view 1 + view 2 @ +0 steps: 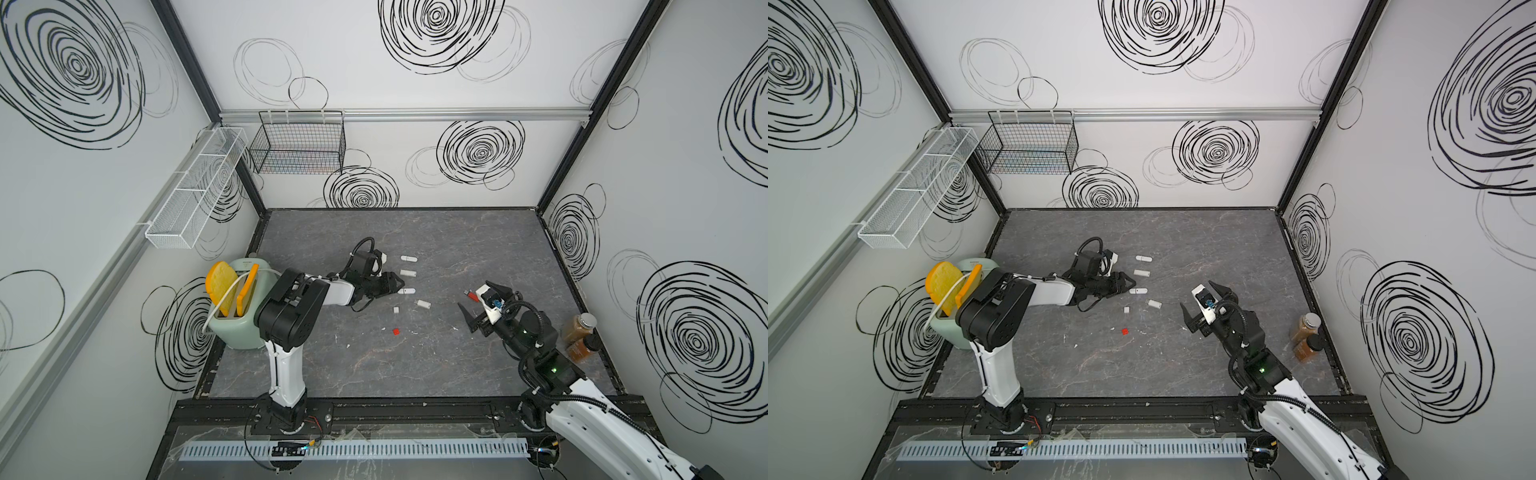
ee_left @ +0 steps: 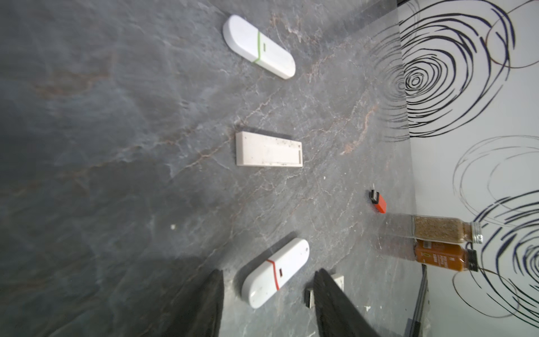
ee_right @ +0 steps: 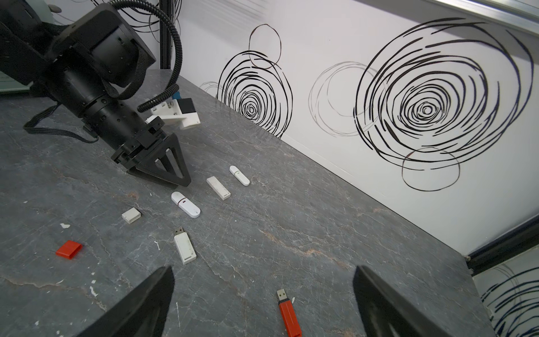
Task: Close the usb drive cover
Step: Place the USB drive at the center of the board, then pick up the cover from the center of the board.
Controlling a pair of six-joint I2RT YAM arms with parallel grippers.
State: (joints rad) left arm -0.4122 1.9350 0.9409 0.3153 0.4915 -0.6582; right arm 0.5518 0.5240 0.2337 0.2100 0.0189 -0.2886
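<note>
**Grippers.** Your left gripper (image 1: 397, 286) stands low over the grey marbled counter (image 3: 291, 221) with its jaws spread. They flank the white rounded plastic USB drive with a red band (image 2: 275, 272), with a gap on each side, so nothing is pinched. Your right gripper (image 3: 264, 270) is spread wide and empty, and hangs above the counter.

**Task items.**
- The red-banded drive lies flat with its cover seated.
- The white rounded plastic drive with a green band (image 2: 258, 46) appears closed, as does the white rectangular plastic block drive (image 2: 268, 149).
- Two drives are open. The white rectangular plastic USB drive (image 3: 184, 246) has its metal plug bare, and the small white plastic cover (image 3: 131, 215) lies near it.
- The red plastic USB drive (image 3: 288, 313) also shows its plug. It lies just ahead of the right gripper, well apart from the red plastic cover (image 3: 69, 249).

**Step in hand.** In my judgement the red-banded drive needs nothing more, and you are between drives.

**Next move.** Lift the left gripper clear without nudging the closed drive. Take one open drive by its body and its matching cover in the other gripper. Line the cover's mouth up with the plug, then press it straight home. Both parts are small, so a skewed approach would likely jam or flick the cover away.
</note>
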